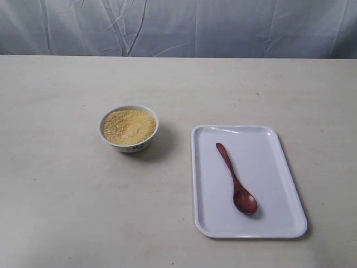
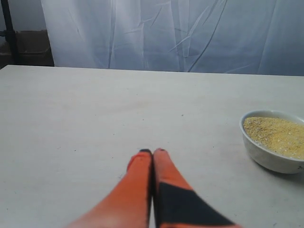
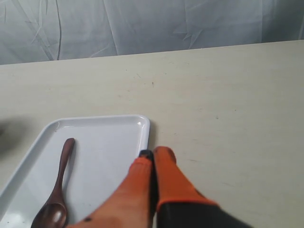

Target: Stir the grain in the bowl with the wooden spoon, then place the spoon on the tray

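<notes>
While left pincer [image 2: 153,151] and right pincer [image 3: 153,152] sit closed, wooden spoon [image 1: 236,180] lies inside tray [image 1: 269,163].

End effectors [image 2: 152,151] [image 3: 153,152] (both) fully closed

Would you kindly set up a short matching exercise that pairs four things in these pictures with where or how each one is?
Things:
1. wooden spoon
2. grain
3. tray
4. left gripper

Place or state:
A. fills the bowl
B. shut, holding nothing
C. lies flat on the tray
D. rests on the table, right of the bowl in the exterior view

Pairs: 1-C, 2-A, 3-D, 4-B
</notes>
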Motion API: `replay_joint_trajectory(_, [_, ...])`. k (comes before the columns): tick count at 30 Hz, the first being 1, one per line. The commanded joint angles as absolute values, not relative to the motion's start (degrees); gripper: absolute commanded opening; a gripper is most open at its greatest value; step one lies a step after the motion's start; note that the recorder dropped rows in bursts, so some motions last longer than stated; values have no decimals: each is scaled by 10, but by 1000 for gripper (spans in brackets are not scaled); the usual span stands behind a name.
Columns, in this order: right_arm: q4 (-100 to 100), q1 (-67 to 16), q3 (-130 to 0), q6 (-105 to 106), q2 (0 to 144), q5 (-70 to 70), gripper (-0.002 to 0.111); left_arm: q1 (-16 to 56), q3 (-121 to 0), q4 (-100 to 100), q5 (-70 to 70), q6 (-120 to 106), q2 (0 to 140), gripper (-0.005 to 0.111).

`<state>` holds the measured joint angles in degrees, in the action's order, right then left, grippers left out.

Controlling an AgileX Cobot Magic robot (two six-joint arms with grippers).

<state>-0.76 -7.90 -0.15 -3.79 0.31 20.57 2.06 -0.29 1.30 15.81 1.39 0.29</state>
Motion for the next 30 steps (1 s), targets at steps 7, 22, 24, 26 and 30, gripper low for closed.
replay_joint_trajectory(7, [-7,-80,0,-36,0,201,0,18,0,13,132,13,0,0])
replay_joint_trajectory(22, [-7,-80,0,-36,0,201,0,18,0,13,132,13,0,0])
replay_joint_trajectory(24, [-7,-80,0,-36,0,201,0,18,0,13,132,13,0,0])
replay_joint_trajectory(26, [-7,-80,0,-36,0,201,0,18,0,13,132,13,0,0])
replay_joint_trajectory(30, [-7,-80,0,-36,0,201,0,18,0,13,132,13,0,0])
